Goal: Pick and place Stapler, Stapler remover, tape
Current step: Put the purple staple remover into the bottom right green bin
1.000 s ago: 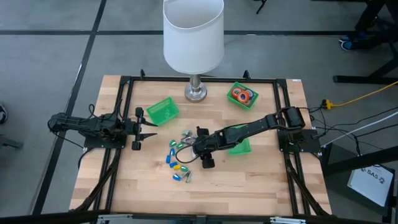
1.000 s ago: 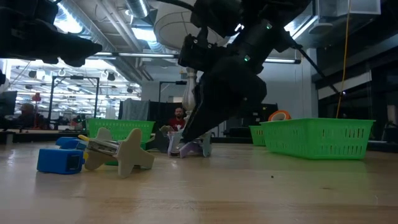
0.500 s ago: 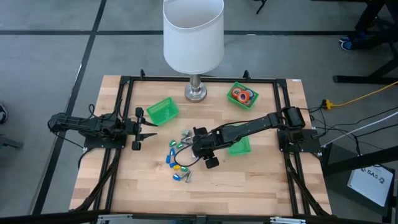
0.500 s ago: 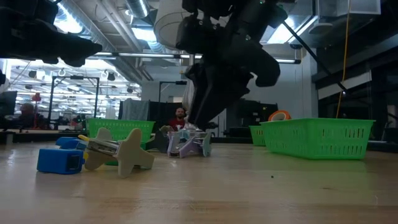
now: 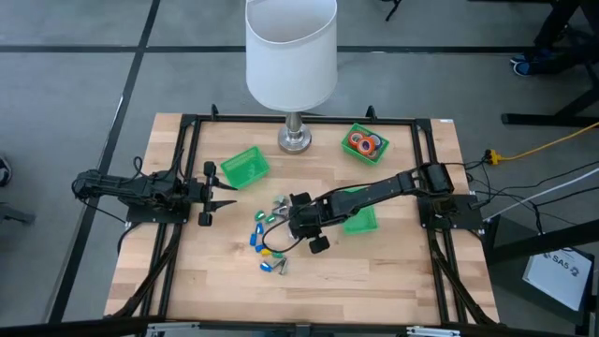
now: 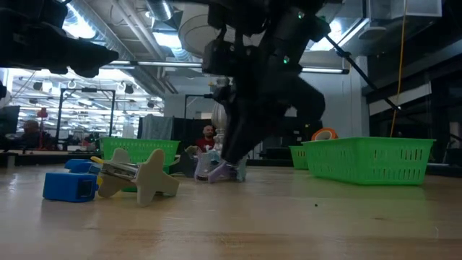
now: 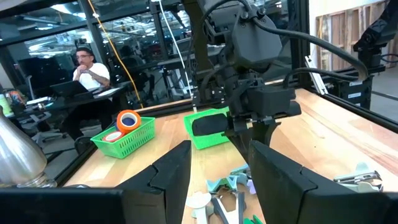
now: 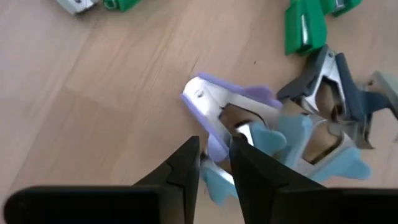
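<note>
My right gripper (image 5: 284, 221) reaches to the table's middle and is down in a heap of small pieces. The heap holds claw-shaped staple removers (image 8: 323, 118) and small blue, yellow and green staplers (image 5: 267, 251). The gripper is closing on a purple staple remover (image 8: 217, 115) (image 6: 219, 170) at the heap's edge. Orange and red tape rolls (image 5: 364, 143) lie in the far right green bin (image 5: 379, 155). My left gripper (image 5: 229, 194) waits open near the table's left side, above the wood. My right gripper is about to pinch the purple staple remover by one purple wing (image 8: 216, 144), which sits between its two fingers (image 8: 186, 163). The fingers slant down at it from above and from the table's right. The remover rests on the table against a light-blue remover (image 8: 292, 140).
A lamp with a white shade (image 5: 290, 51) stands on a metal base (image 5: 295, 140) at the far edge. An empty green bin (image 5: 245, 167) sits far left of centre, and another green bin (image 5: 361, 221) lies partly under the right arm. A beige remover (image 6: 137, 173) and a blue stapler (image 6: 68, 184) lie nearest the low camera.
My right gripper stayed nearly in place at the heap and closed further on the purple staple remover. The remover stayed on the table.
</note>
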Controlling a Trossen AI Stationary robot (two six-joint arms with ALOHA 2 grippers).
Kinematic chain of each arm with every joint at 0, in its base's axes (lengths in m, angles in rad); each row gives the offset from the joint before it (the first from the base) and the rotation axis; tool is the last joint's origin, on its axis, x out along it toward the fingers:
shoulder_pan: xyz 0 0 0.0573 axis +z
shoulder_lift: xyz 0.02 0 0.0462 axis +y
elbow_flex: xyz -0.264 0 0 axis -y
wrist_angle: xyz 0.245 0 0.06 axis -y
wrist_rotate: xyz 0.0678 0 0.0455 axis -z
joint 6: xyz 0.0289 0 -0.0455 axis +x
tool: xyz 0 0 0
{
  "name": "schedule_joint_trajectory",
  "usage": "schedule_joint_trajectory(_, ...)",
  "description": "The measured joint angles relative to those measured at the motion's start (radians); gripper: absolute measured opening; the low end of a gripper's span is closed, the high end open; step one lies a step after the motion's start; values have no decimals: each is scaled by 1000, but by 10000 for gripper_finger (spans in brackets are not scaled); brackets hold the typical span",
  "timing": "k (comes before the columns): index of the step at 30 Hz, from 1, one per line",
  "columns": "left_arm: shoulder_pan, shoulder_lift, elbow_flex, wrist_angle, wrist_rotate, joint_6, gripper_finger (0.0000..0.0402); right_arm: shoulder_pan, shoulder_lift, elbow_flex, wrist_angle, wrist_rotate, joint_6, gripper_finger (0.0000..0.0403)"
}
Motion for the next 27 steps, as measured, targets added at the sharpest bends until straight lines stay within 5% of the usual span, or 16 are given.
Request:
schedule_joint_trajectory(6,0,0,0,0,0,0,157,0,17,3,23,3,-1,91)
schedule_joint_trajectory(14,0,0,0,0,0,0,157,-2,17,1,39,117,-1,11)
schedule_joint_trajectory(18,0,0,0,0,0,0,157,-2,19,1,49,181,7,10)
schedule_joint_trajectory(27,0,0,0,0,0,0,157,-12,17,123,-36,60,61,3)
